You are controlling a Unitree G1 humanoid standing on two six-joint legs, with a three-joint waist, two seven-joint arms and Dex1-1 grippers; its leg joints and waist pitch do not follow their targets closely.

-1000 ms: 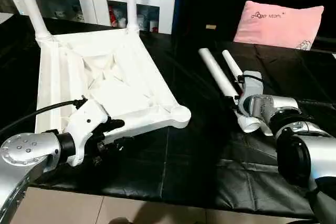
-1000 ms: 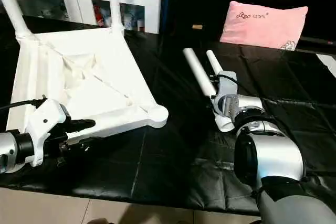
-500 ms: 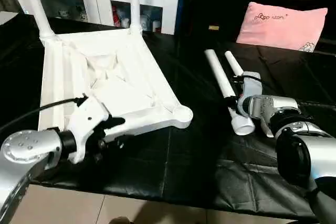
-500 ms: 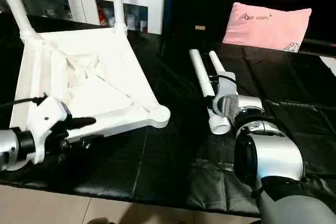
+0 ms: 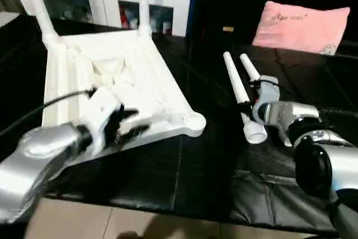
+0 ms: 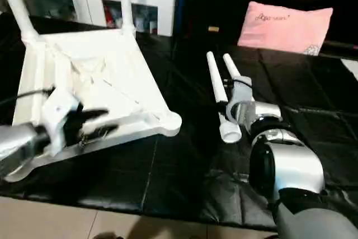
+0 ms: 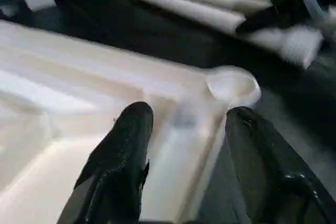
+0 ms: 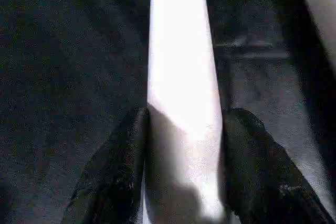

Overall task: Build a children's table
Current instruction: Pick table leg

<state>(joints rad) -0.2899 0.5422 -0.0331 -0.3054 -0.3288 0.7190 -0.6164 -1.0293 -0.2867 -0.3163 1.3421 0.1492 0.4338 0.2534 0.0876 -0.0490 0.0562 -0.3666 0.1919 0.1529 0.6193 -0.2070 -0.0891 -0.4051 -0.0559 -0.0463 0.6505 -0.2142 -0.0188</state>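
Tabletop [image 5: 120, 90]: upside down on the black-covered table [image 5: 201, 166], toward its left edge; ribbed underside up.
Fitted legs [image 5: 144, 1]: two stand in the far corner sockets; their tops are cut off by the frame.
Near-right socket [image 5: 194, 121]: empty.
Left gripper [image 7: 184, 124]: blurred in the head views; fingers [image 7: 123, 150] apart, straddling the tabletop's near rim, one inside, one outside. Contact cannot be told.
Right gripper [image 8: 184, 124]: both fingers pressed against a loose leg [image 5: 239, 93], clamping it.
Second loose leg [image 5: 250, 68]: just beside the first, partly hidden behind the right wrist.
Pillow [image 5: 302, 23]: pink, at the far right corner; its printed writing is illegible.
Cabinet [image 5: 112, 4]: white, glass-doored, behind the table; contents indistinct.
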